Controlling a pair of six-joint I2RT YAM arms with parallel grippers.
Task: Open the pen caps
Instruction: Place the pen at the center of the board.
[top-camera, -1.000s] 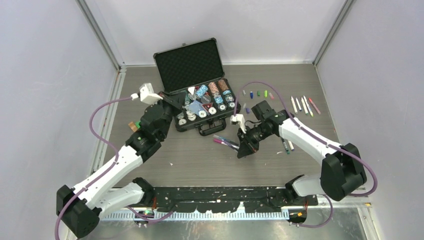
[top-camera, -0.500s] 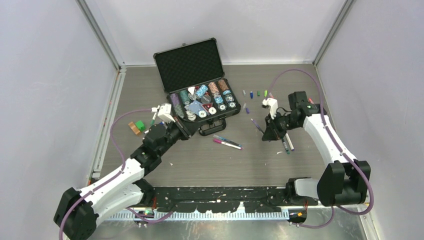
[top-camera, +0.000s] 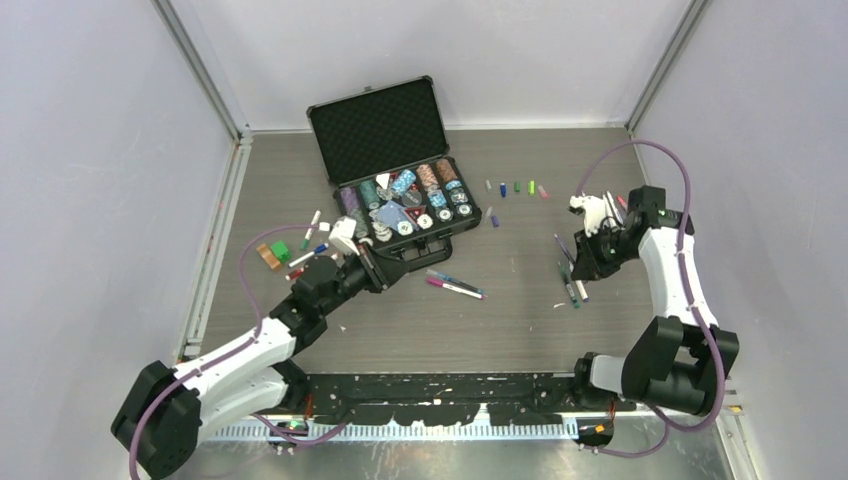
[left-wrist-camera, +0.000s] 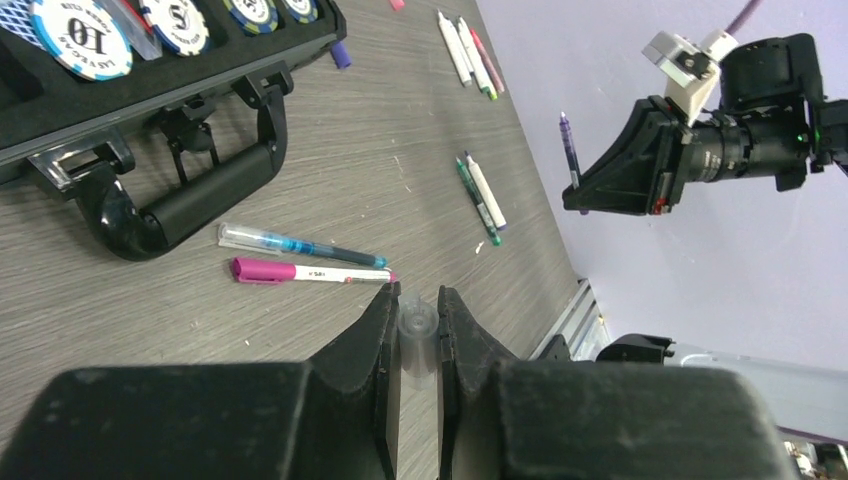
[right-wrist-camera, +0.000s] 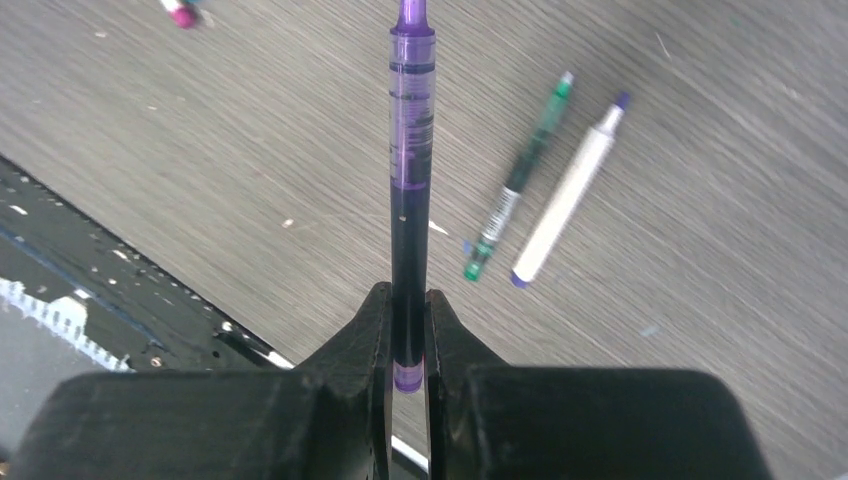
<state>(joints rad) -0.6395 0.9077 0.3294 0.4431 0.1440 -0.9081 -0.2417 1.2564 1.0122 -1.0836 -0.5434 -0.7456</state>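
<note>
Your left gripper (left-wrist-camera: 417, 305) pinches a clear pen cap (left-wrist-camera: 417, 325), your right gripper (right-wrist-camera: 405, 295) clamps a purple pen (right-wrist-camera: 411, 150) (uncapped tip outward), green pen (right-wrist-camera: 515, 190) and white pen (right-wrist-camera: 565, 195) on the table (right-wrist-camera: 250, 150) below.

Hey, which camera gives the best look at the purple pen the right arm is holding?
The right wrist view: the purple pen runs up the frame, clamped in the right gripper. The left wrist view shows it small and distant; the top view, only a thin sliver.
</note>
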